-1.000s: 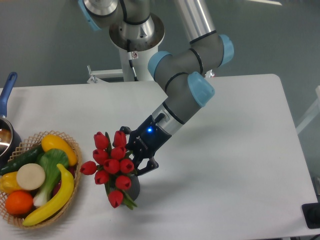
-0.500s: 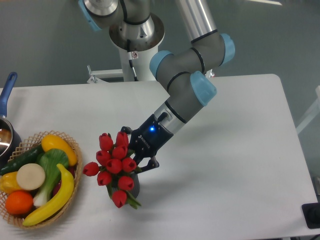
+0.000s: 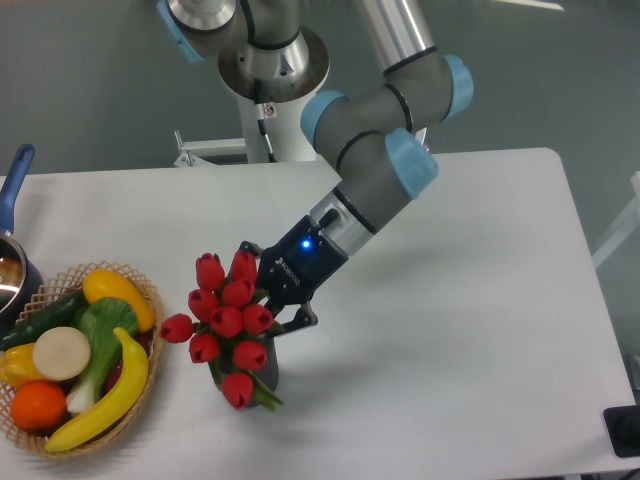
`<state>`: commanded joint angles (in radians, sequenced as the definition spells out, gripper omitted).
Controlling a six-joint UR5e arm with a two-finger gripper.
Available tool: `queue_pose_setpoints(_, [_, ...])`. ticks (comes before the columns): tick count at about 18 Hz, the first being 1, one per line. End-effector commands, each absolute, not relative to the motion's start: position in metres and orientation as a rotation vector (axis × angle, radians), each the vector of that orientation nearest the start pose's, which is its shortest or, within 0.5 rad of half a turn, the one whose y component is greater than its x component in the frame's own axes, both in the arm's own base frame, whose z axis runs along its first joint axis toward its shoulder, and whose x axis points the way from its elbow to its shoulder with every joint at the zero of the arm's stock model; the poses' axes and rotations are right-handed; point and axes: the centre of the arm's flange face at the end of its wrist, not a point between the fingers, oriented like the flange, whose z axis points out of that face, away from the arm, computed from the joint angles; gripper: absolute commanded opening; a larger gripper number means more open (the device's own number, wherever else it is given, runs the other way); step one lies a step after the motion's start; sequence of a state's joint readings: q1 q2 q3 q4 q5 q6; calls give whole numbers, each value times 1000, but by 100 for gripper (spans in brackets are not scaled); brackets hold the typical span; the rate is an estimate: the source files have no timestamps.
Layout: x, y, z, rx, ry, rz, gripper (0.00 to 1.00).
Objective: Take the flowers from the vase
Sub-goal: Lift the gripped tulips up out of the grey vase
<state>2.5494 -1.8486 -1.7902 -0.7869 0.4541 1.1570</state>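
Observation:
The flowers [image 3: 226, 322] are a bunch of closed red tulip buds with green leaves, left of the table's middle. Their stems lean out of the vase [image 3: 268, 374], a small dark grey cylinder mostly hidden under the buds. My gripper [image 3: 264, 300] reaches in from the upper right and is shut on the flowers just behind the buds. The buds cover its fingertips. A blue light glows on the gripper body.
A wicker basket [image 3: 148, 300] of fruit and vegetables sits at the left, close to the flowers. A blue-handled pot [image 3: 14, 185] is at the far left edge. A dark object [image 3: 622, 432] lies at the table's lower right corner.
The bunch and the gripper have shifted together slightly up, and the buds stand higher over the vase. The arm's elbow has risen a little.

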Motion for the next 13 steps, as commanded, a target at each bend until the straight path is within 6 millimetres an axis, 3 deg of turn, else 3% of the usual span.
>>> queue_pose_setpoints(8, [-345,501,402,-1948,328,-365,41])
queue_pose_setpoints(13, [-357,507,442,-1939,276,-354,41])
